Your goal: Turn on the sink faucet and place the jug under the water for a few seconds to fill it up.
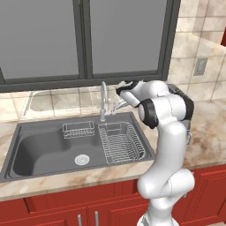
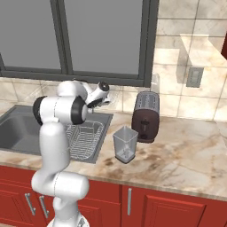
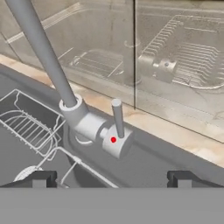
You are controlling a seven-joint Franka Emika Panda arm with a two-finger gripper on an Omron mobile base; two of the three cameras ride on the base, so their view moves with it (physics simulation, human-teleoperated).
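Seen from the left base view, the white arm reaches over the marble worktop [image 1: 207, 132] toward the sink faucet [image 1: 103, 99], its gripper [image 1: 120, 92] hovering just beside the tap's base, behind the wire dish rack [image 1: 121, 141] that sits in the right part of the sink [image 1: 26, 150]; no water runs and the basin looks dry. From the right base view, the jug [image 2: 124, 144] stands upright and apparently empty on the worktop, just in front of the dark toaster [image 2: 146, 116] and close beside the basin, while the hand leans in toward the window side of the sink. In the hand view, the faucet's small lever handle [image 3: 117, 118] stands upright almost dead centre, between the two dark fingers [image 3: 40, 178], which are spread wide and hold nothing. Judging by this, the task has barely begun: the lever has yet to be pushed, and the jug must then be fetched and held under the stream.
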